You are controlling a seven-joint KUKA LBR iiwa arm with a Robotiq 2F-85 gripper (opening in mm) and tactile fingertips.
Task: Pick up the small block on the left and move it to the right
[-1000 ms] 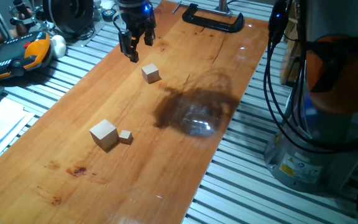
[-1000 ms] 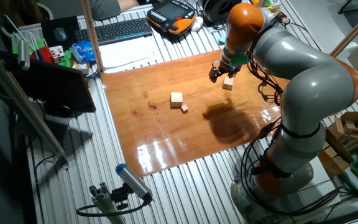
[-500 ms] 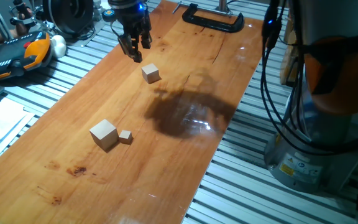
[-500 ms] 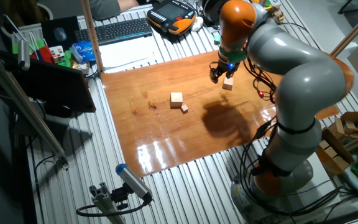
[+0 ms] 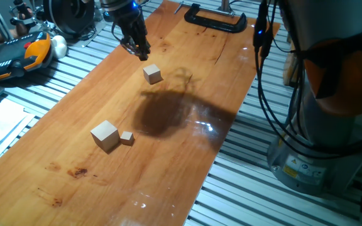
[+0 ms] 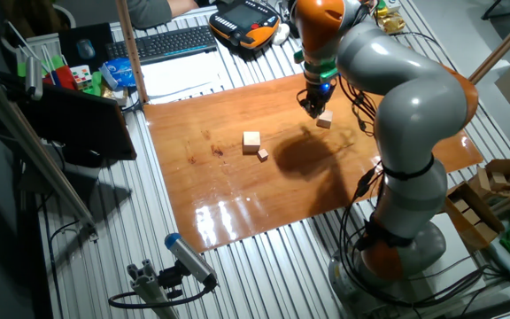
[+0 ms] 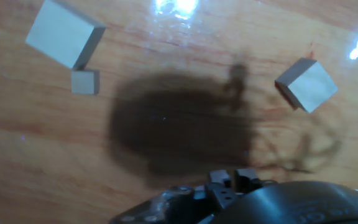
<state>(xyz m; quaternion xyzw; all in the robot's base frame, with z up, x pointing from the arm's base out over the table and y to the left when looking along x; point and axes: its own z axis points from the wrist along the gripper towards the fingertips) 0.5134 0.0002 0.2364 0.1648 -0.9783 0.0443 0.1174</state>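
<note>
Approach step: gripper [image 5: 139, 51] hovered just beside the small block [image 5: 152, 74], nothing held; jaw spread unclear. Next move needed centring over it, then descending.

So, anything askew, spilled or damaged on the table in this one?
Nothing stands out. The three wooden blocks sit flat on the table: the small block alone, the bigger block with the tiny one beside it. The dark patch is the arm's shadow.

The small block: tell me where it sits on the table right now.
In one fixed view the small block rests alone on the wooden board's far half, just below the gripper, well apart from the bigger cube and tiny cube.
</note>
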